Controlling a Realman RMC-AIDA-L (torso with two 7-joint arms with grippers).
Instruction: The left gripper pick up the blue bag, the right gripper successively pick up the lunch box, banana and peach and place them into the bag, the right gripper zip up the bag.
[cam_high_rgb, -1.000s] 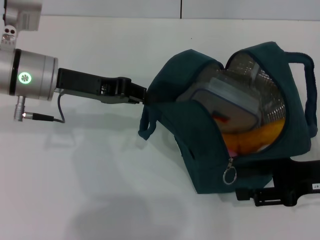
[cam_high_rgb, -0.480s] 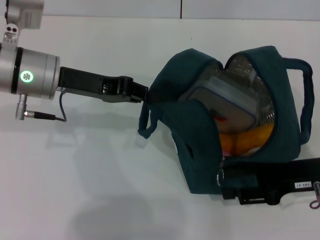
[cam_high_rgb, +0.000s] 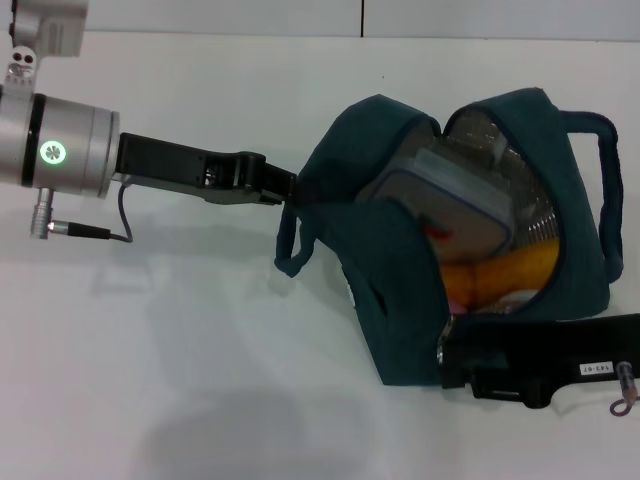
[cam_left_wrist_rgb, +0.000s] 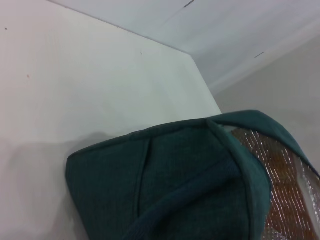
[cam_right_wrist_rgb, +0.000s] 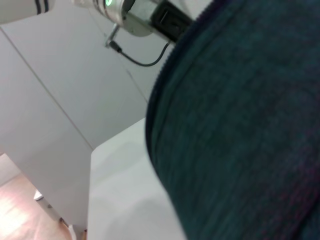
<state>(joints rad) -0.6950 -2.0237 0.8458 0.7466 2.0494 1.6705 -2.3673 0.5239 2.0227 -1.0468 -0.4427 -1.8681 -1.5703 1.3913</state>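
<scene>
Head view, left jaws: the left gripper (cam_high_rgb: 283, 189) reaches in from the left of the frame at mid-height; its fingers are closed on the left-hand edge of the blue bag (cam_high_rgb: 385, 300), by the looped handle.
Reason for hold: judged to keep the bag propped and its mouth steady while the zip is worked.
Head view, right jaws: the right gripper (cam_high_rgb: 448, 358) lies along the lower right of the frame, its tip against the bag's lower corner at the foot of the zip opening; whether its jaws are apart or together cannot be told, nor whether they have the zipper pull, which shows as a small silver glint at the tip.
Bag: centre-right of the frame, standing upright on the white table (cam_high_rgb: 200, 380), mouth still gaping toward the camera, foil lining showing.
Contents: lunch box (cam_high_rgb: 455, 200) uppermost in the opening; banana (cam_high_rgb: 500, 272) below it; a pink sliver at the bottom of the opening, probably the peach (cam_high_rgb: 515, 298).
Stage: all three items appear loaded; the zipping is judged to be just starting.
Left wrist view: bag fabric and foil lining close up in the lower part, white table and walls above.
Right wrist view: bag fabric filling most of the frame, left arm far off.
</scene>
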